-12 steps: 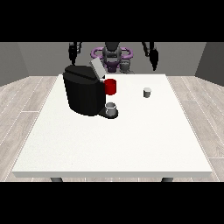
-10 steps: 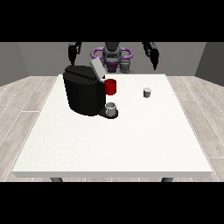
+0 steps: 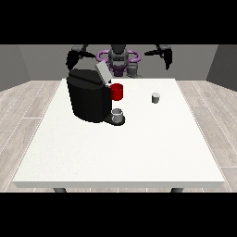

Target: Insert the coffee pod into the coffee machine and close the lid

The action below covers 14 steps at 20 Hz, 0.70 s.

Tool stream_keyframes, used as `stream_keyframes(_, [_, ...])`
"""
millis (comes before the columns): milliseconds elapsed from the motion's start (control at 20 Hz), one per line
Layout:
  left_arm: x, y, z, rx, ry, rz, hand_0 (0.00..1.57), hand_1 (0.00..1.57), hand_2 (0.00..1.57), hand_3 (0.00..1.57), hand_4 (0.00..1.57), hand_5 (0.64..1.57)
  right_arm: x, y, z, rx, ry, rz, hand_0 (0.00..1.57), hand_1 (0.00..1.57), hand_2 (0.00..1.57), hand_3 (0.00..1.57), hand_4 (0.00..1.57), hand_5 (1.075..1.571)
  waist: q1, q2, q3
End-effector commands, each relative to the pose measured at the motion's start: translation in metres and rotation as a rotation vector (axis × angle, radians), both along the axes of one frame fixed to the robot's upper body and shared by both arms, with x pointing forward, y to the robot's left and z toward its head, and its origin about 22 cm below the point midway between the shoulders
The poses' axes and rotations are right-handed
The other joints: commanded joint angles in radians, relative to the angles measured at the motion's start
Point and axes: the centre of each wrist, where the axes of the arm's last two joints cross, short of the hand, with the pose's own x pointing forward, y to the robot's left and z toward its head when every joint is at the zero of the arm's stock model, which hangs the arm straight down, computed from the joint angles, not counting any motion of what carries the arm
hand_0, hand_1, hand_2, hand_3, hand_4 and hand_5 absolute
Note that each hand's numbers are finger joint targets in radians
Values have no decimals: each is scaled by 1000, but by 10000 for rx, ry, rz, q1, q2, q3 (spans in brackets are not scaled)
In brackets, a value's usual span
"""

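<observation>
While the coffee pod (image 3: 156, 97) stands untouched on the white counter (image 3: 120, 152), to the right of the coffee machine (image 3: 90, 95) and well apart from it, nothing of the task is yet done. Nearest the camera, a small grey cup (image 3: 118, 115) sits on the machine's drip tray, at its front right; above it the machine's red part (image 3: 117, 91) projects from the right face. The lid (image 3: 102, 73) stands tilted up and open at the machine's top, so the chamber appears ready to receive the pod. Farther back, behind the machine, the hand at the view's left (image 3: 71, 59) hangs above the counter's far edge; the hand at the view's right (image 3: 167, 59) hangs beyond the pod, holding nothing. Since half a second ago, the hand at the view's right has shifted slightly, while pod and lid have not moved: the reach seems only to be starting. Whether either hand's fingers are straight or curled cannot be told.
</observation>
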Motion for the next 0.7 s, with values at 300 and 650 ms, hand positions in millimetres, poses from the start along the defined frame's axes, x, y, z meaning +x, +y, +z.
stream_keyframes(300, [53,39,24,810,830,206,0,0,0,0,0,1571,14,15,7,298,-1039,268,0,0,0,0,174,1571,-813,1054,13])
stream_keyframes(650, [67,70,4,1388,1697,920,0,0,0,0,0,1571,18,21,32,114,-1374,850,0,0,0,0,233,1571,-1403,1560,8])
